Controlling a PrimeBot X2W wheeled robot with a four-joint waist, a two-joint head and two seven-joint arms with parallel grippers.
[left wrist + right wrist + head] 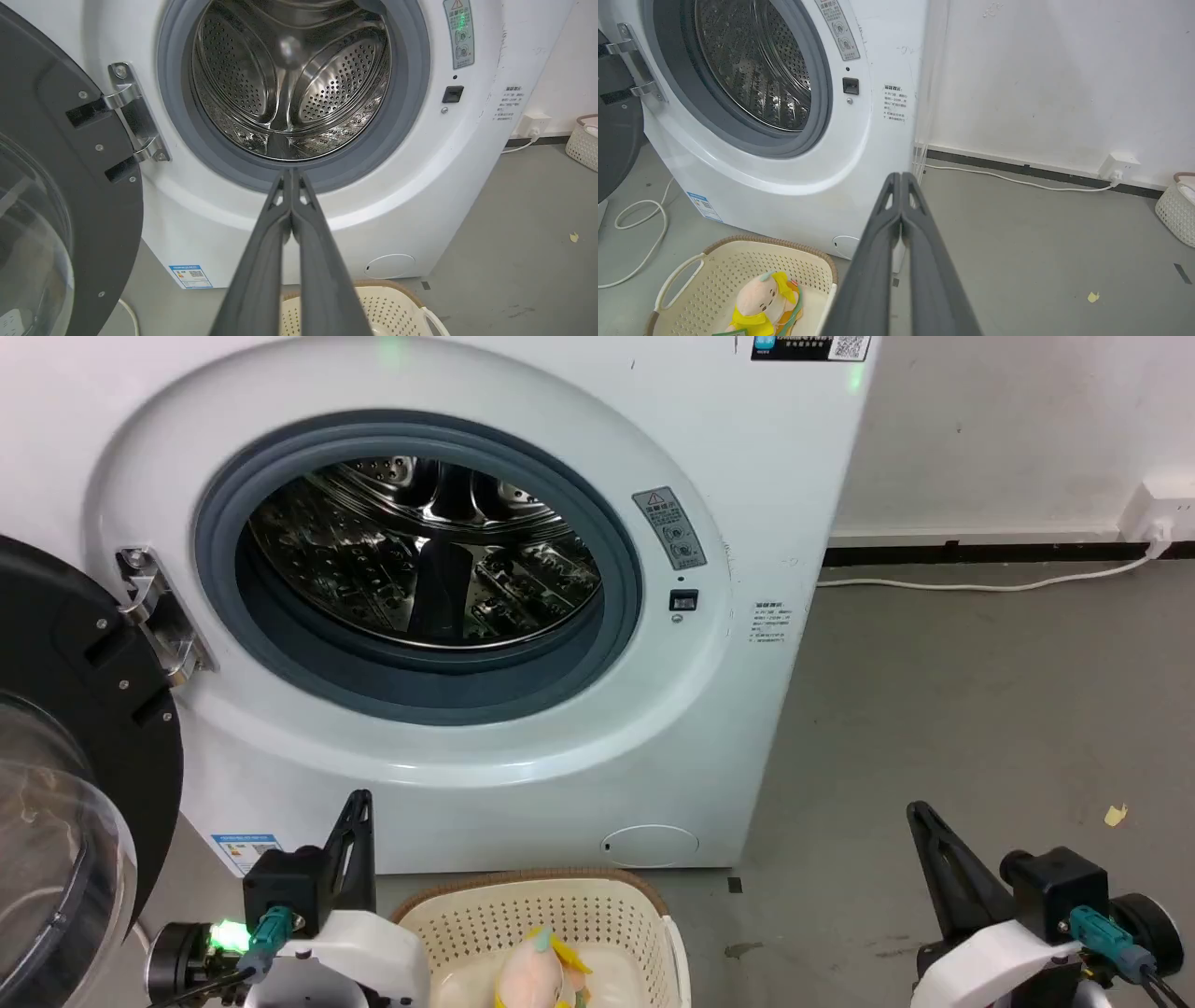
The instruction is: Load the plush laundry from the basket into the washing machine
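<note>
You are holding left gripper (290, 172) and right gripper (901, 177) pinched empty, flanking the 6 o'clock basket (714, 275) cradling plush laundry (759, 303), washing machine (523, 756) door (84, 709) hanging open at 9 o'clock for loading.

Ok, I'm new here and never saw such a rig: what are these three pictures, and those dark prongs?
It is a two-armed robot. One picture looks down from its head; the other two look along each wrist's fingers. The prongs are its left gripper and right gripper, both shut, holding nothing. Ahead stands a washer, its door swung open, its drum empty. On the floor before it sits a basket with a soft toy inside.
</note>
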